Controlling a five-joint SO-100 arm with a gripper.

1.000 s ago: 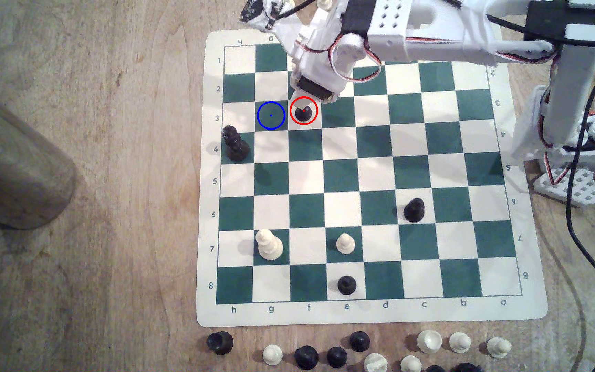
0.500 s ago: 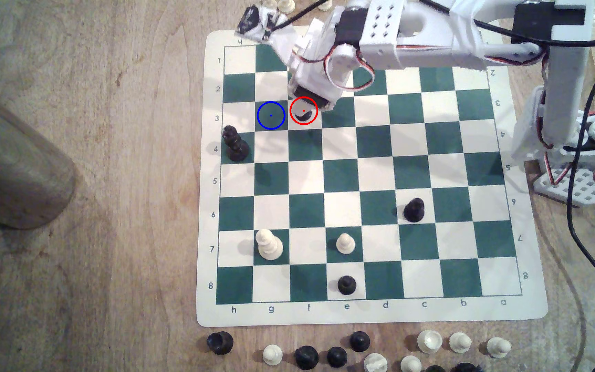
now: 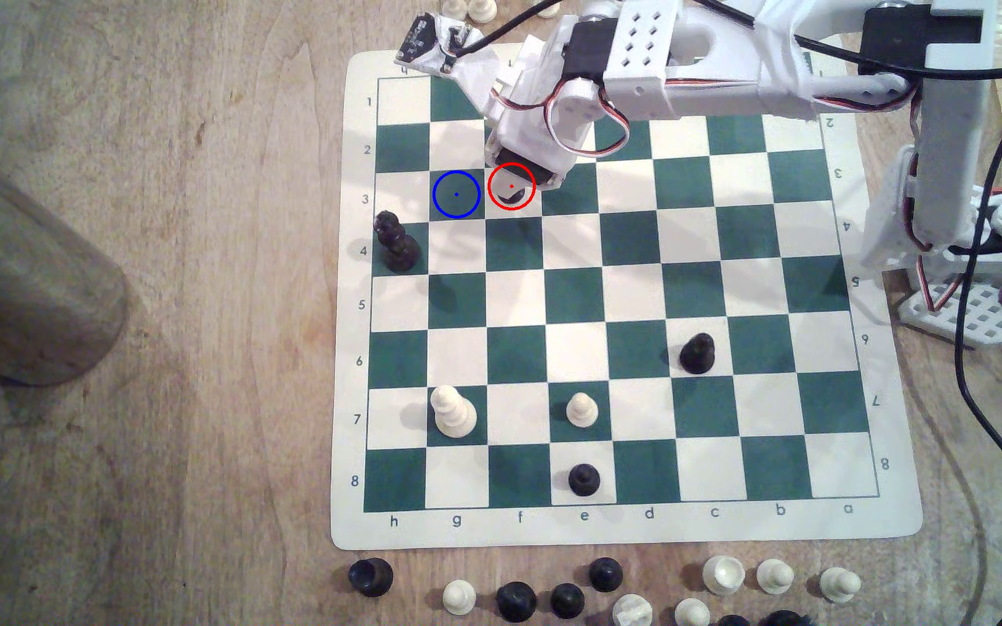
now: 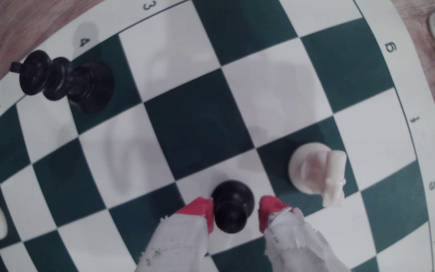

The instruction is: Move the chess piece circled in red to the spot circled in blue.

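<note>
I find even, warm lighting on the board (image 3: 625, 529); soft shadows fall beneath the arm (image 3: 727, 78). The exterior view is slightly soft. My wrist view bends the board's edge (image 4: 399, 86) and blurs the far corners.

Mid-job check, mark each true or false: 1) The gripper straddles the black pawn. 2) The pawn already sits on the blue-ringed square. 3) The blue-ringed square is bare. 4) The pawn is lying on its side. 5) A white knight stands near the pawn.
1) True: the gripper has one red fingertip on each side of the pawn.
2) False: it stands on the white red-ringed square, next to the blue-ringed square.
3) True: nothing stands on it.
4) False: the pawn is upright on its base.
5) True: the white knight stands on a green square close by.
</note>
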